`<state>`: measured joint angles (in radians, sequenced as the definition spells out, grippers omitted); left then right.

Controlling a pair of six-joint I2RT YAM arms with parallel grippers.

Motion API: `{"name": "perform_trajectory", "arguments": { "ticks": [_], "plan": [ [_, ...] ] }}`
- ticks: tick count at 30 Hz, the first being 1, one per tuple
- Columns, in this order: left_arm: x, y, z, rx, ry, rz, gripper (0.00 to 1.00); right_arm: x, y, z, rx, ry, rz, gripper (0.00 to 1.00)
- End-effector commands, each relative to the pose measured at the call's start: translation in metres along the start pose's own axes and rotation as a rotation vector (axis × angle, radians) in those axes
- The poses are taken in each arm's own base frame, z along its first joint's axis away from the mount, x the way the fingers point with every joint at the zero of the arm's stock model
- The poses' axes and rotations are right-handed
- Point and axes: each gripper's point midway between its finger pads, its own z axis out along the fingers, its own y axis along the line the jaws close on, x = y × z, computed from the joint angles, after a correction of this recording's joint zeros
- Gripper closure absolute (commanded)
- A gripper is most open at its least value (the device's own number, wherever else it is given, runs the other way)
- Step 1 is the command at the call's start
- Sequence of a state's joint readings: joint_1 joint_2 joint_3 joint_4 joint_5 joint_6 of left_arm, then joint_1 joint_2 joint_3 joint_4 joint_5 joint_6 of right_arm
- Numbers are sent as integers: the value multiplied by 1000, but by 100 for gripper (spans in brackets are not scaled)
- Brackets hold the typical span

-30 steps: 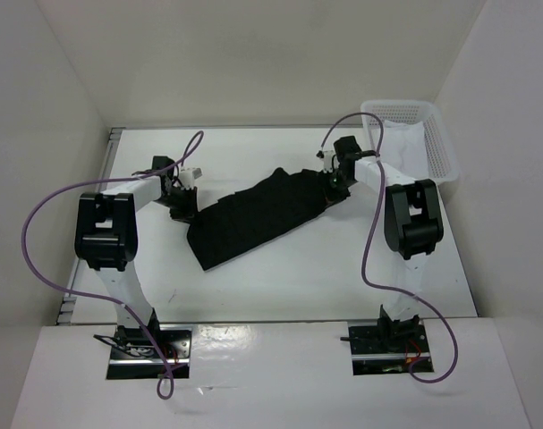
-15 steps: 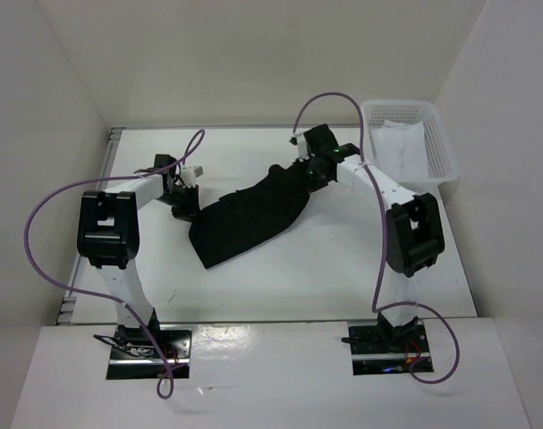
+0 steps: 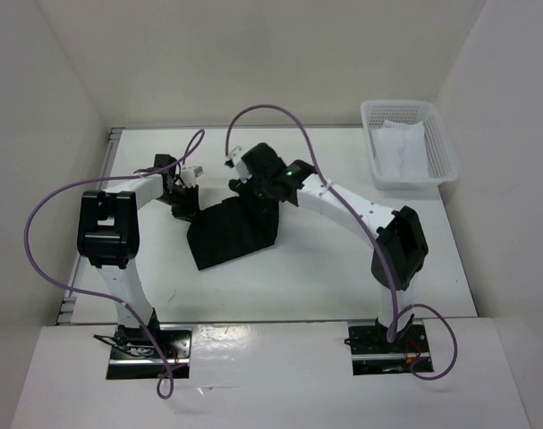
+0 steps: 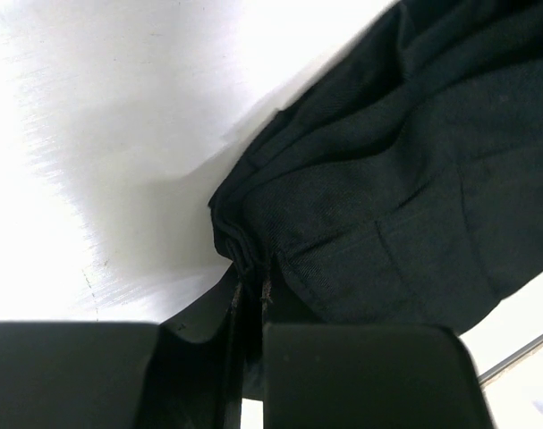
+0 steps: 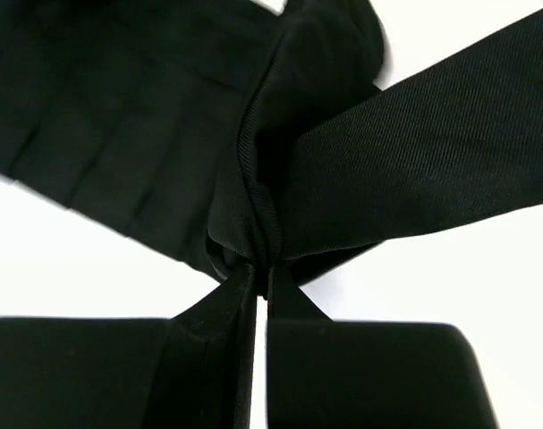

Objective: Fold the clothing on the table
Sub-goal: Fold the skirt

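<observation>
Your left tool [image 4: 250, 299] is clenched on a bunched corner of the clothing [image 3: 228, 237], holding it low over the tabletop [image 3: 325, 268] at the garment's left end. Your right tool [image 5: 258, 281] is clenched too, grasping a gathered fold of the same clothing. In its wrist view a wide band of cloth runs off to the upper right and a ribbed panel spreads to the upper left. From above, your right arm reaches across to the left, its tool over the clothing's far edge, near the left tool. The clothing lies as a compact dark patch left of the tabletop's middle. A basket [image 3: 444, 147] holding a white cloth [image 3: 398, 150] sits at the far right corner, well apart.
</observation>
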<state>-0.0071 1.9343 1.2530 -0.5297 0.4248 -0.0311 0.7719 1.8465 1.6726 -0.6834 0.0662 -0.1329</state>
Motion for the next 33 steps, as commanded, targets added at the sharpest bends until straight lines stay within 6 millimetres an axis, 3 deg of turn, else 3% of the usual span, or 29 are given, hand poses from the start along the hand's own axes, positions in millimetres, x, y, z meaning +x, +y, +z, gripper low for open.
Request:
{"name": "perform_trajectory", "arguments": {
  "ticks": [1,2,9,13,20,28,33],
  "plan": [
    [6,8,6,-15,32,-13,100,-20,36,-3,-5,-35,-102,100],
    [6,8,6,-15,32,-13,100,-21,51,0,-25,-35,-125,100],
    [6,8,6,-15,32,-22,100,-32,97,7,-65,-39,-196,100],
    [6,6,6,-6,32,-22,100,-30,107,16,-49,-16,-202,100],
    [8,4,6,3,40,-27,100,-23,142,31,-64,12,-239,100],
    [8,4,6,3,40,-27,100,-23,178,34,-118,14,-264,100],
    [8,2,6,13,39,-27,100,-34,179,36,-110,-9,-249,100]
  ]
}}
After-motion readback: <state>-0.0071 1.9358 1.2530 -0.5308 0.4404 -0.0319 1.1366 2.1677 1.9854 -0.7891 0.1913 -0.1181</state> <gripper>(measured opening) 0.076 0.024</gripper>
